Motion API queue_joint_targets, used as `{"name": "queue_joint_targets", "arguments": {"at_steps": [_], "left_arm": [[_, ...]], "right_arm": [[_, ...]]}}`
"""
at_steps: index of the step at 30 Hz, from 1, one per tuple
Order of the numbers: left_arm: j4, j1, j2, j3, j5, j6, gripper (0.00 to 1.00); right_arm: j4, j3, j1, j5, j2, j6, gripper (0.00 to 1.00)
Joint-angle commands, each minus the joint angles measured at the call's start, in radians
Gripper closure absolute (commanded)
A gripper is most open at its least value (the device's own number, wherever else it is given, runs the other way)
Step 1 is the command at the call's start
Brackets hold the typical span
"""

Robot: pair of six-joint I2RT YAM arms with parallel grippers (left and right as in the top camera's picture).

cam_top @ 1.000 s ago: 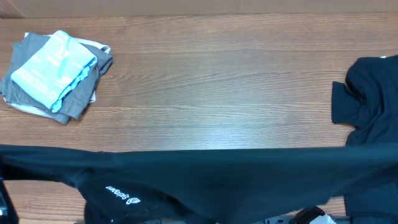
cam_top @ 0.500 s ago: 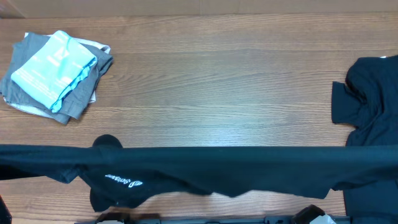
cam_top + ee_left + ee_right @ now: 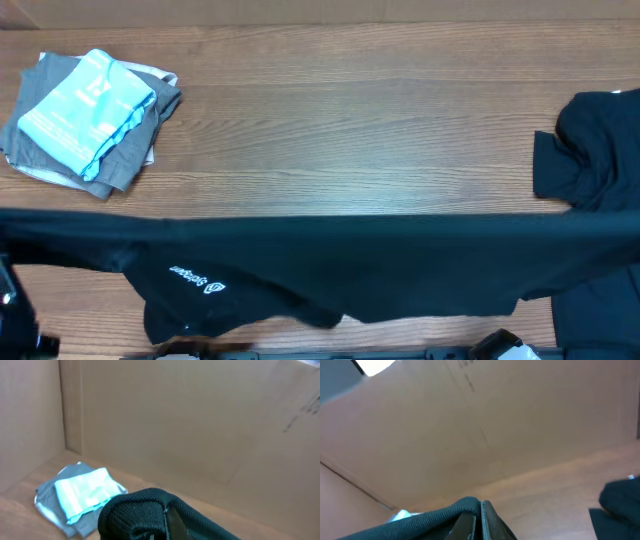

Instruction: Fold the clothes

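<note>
Two raised grippers [image 3: 167, 522] [image 3: 481, 516] pinch the stretched T-shirt [image 3: 350, 265].

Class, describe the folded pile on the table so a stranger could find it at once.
Start at the wooden table and go to its upper left corner in the overhead view. There lies a small folded pile, grey below, light blue on top. The stretched T-shirt and the crumpled heap are both black.
</note>
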Motion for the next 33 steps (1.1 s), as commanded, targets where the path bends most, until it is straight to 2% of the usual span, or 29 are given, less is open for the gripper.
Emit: {"name": "queue_joint_targets", "arguments": {"at_steps": [1, 5, 16, 33], "left_arm": [[0.010, 0.005, 0.021, -0.043, -0.046, 0.002, 0.96], [0.008, 0.005, 0.050, -0.087, -0.002, 0.009, 0.96], [-0.009, 0.005, 0.117, -0.118, -0.039, 0.019, 0.96], [-0.009, 0.005, -0.012, -0.117, -0.043, 0.015, 0.96]], "right_arm": [[0.007, -0.064, -0.005, 0.074, -0.001, 0.053, 0.96], [0.007, -0.129, -0.005, 0.093, -0.001, 0.080, 0.96], [0.007, -0.241, -0.005, 0.182, -0.001, 0.114, 0.96], [0.007, -0.149, -0.005, 0.090, -0.001, 0.113, 0.96]]}}
